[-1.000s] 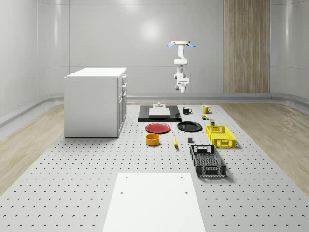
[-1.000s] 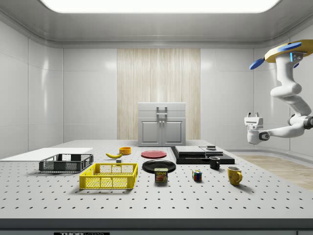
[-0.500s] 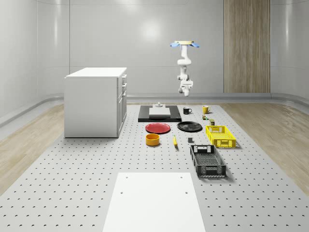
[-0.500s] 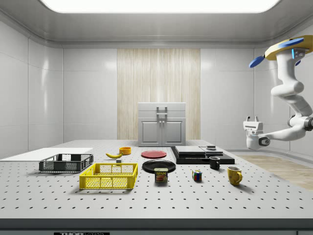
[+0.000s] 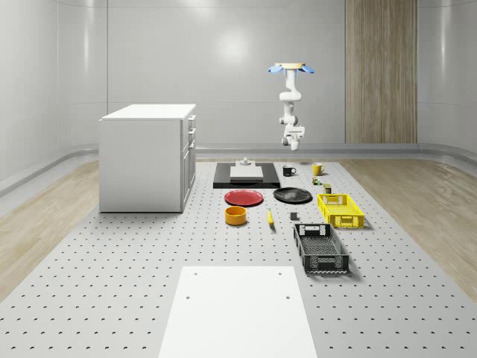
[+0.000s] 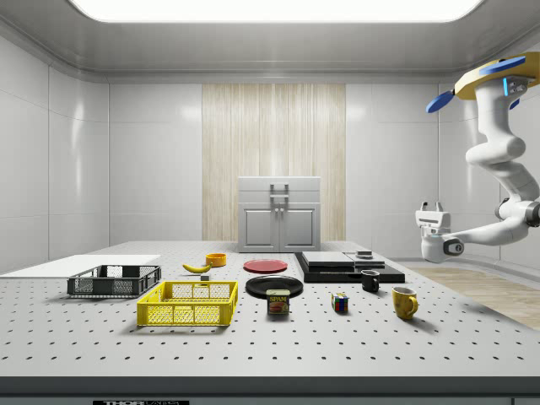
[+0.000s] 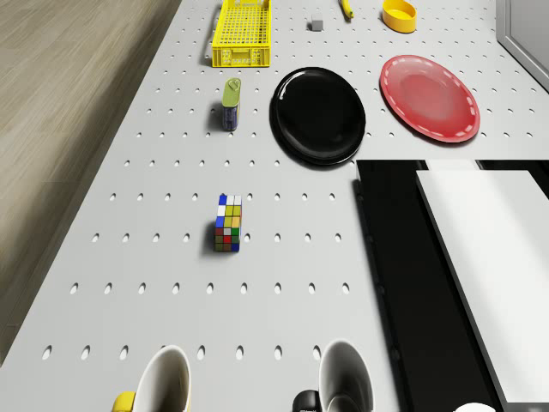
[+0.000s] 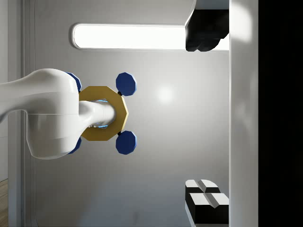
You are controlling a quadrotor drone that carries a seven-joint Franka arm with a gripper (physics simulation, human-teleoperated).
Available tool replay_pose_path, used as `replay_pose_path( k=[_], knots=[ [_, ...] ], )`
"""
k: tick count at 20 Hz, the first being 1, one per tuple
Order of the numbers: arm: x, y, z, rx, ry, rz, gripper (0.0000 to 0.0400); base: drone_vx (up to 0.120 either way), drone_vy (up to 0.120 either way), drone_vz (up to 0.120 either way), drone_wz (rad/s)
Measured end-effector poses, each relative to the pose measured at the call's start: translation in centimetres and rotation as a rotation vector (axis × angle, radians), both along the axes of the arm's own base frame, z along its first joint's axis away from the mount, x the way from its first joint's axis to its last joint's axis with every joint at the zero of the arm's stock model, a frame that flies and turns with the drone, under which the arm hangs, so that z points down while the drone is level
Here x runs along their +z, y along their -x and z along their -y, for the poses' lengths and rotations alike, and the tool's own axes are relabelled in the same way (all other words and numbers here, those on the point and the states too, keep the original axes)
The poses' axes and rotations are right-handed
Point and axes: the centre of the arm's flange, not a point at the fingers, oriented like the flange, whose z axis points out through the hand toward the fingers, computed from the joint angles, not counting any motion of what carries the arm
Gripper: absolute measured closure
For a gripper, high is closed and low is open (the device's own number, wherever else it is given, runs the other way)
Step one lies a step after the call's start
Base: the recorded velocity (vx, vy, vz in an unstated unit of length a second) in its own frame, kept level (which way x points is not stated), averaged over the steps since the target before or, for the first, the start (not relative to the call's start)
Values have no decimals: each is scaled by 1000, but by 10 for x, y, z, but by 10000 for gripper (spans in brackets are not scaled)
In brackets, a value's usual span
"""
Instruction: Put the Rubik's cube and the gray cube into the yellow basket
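The Rubik's cube [image 7: 228,223] [image 6: 339,303] [image 5: 316,180] stands on the perforated table between the mugs and the Spam can. A small gray cube [image 7: 316,25] [image 5: 294,217] lies beside the yellow basket [image 7: 242,33] [image 6: 189,304] [image 5: 340,209], which holds nothing. The drone [image 5: 291,68] [image 6: 498,72] hovers high over the table's far end, at the side view's right. My gripper [image 6: 431,205] [image 5: 294,133] [image 8: 189,118] hangs well above the table with its fingers pointing up. It is open and holds nothing, far from both cubes.
A yellow mug [image 6: 404,301] and a black mug [image 6: 369,280] stand under the drone. Nearby are a Spam can [image 7: 232,101], a black plate [image 7: 317,114], a red plate [image 7: 429,97], a black slab [image 5: 246,183] bearing a white block, a black basket [image 5: 320,247] and a white cabinet [image 5: 147,156].
Drone and arm have drifted toward the whole-scene view's right. The hand is still pointing up. The cubes and the basket have not moved.
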Motion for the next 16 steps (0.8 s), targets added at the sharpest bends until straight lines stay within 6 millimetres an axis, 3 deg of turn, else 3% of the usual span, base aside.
replay_pose_path(
  k=[16],
  knots=[
    [0, 1, -1, 0, 6, 12, 0, 120, 120, 0, 0]
  ],
)
